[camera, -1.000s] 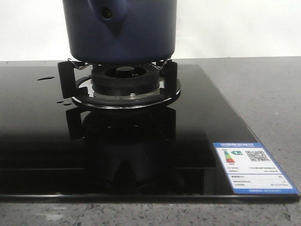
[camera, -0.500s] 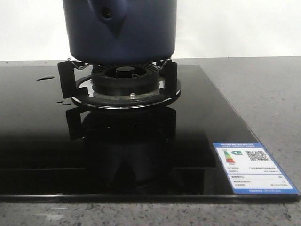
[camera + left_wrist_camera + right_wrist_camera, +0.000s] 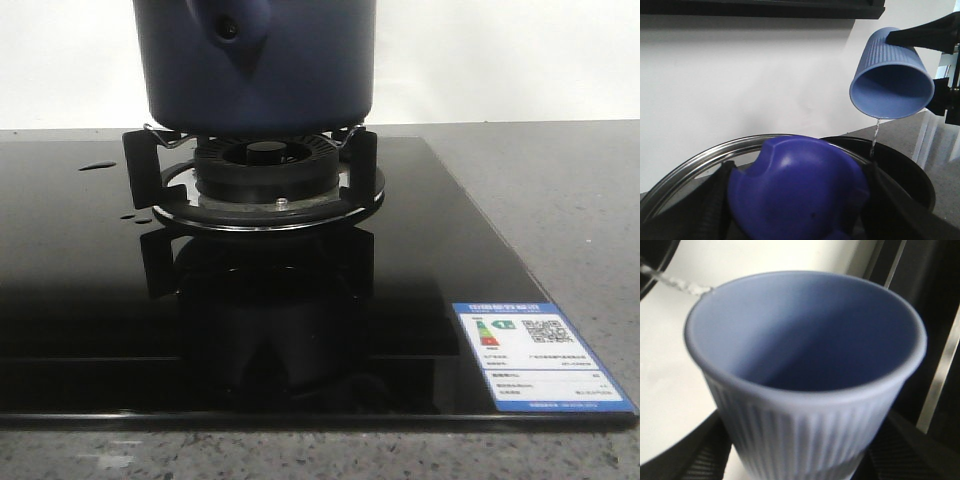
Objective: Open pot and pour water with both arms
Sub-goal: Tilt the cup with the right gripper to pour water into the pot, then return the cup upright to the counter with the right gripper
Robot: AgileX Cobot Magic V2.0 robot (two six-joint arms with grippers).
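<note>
The right gripper (image 3: 940, 65) grips the tilted pale blue ribbed cup (image 3: 890, 70), pouring into the dark navy round pot (image 3: 255, 60); the left gripper (image 3: 795, 200) clamps the blue-knobbed steel lid (image 3: 680, 170). Next, level the cup.

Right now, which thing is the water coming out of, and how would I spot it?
Find the big navy pot on the stove burner. Tipped above its open mouth is a small pale blue cup. Unlike the smooth dark pot, it is ribbed, with water trickling from its rim.

Left pincer (image 3: 795, 210) and right pincer (image 3: 800, 460) are both clamped shut on something.
</note>
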